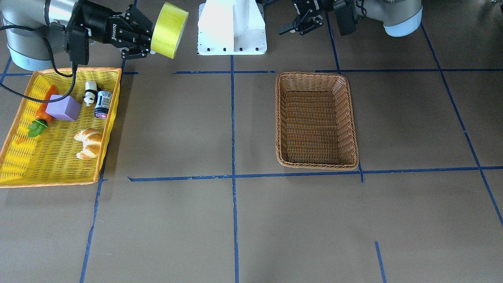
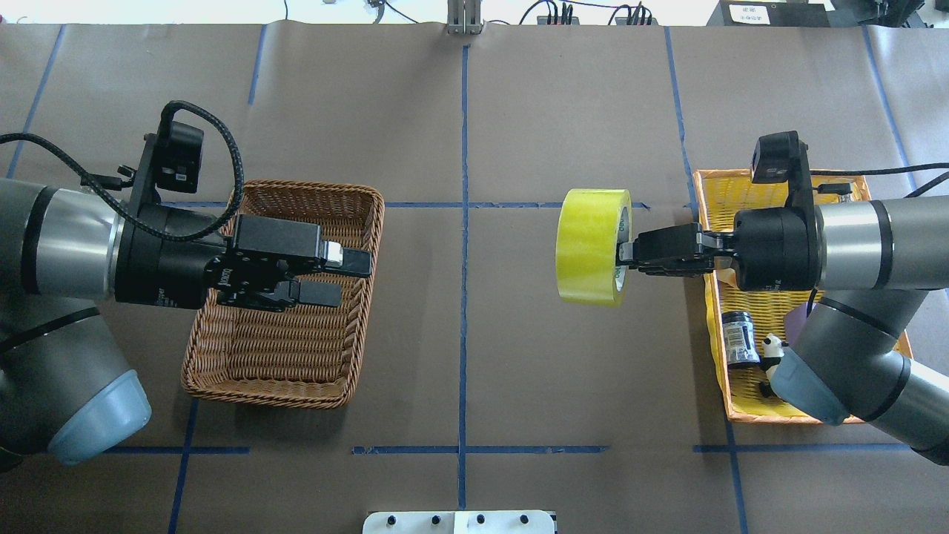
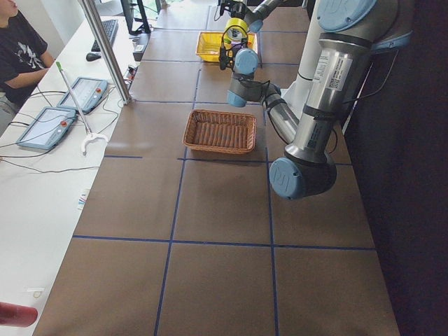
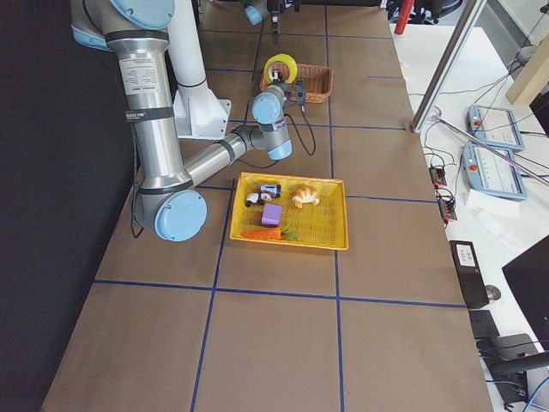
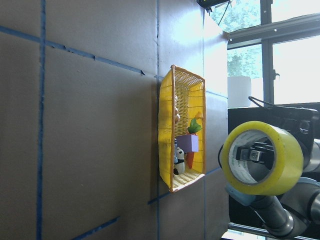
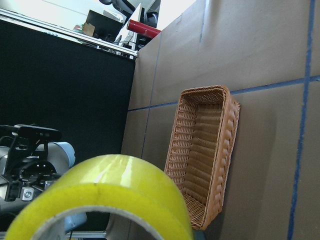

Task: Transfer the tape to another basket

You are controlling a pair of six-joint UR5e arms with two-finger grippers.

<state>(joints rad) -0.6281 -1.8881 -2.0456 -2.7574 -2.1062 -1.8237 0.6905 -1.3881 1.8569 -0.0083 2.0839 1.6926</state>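
- The tape (image 2: 589,248) is a wide roll of see-through yellow film wound on a white core with dark print; it stands on edge in the air, its open face turned toward the right arm
- A yellow basket (image 1: 51,165) with an orange rim sits on the tabletop (image 1: 177,129) at the right arm's end
- In the front-facing view, the nearest thing in it is a croissant (image 1: 89,142)
- Behind the croissant is a purple block (image 1: 63,107) with a carrot (image 1: 49,94) just beside it, the carrot's green leaves pointing to the near side
- Farthest back are a small dark jar (image 1: 103,104) and a panda figure (image 1: 90,93), side by side against the basket's wall
- A brown wicker basket (image 2: 267,363), rectangular with rounded corners and a braided rim, sits on the left arm's side of the tabletop, well apart from the yellow basket, with a blue line (image 1: 233,118) running between them
- The left end effector (image 2: 356,279) hangs over the brown wicker basket with its fingers apart
- The right end effector (image 2: 623,256) is clamped on the tape's wall, and the left wrist view shows one finger inside the core
- The tape sits at the tip of the right end effector, above the bare tabletop between the two baskets, just past the yellow basket's rim and well apart from the brown wicker basket
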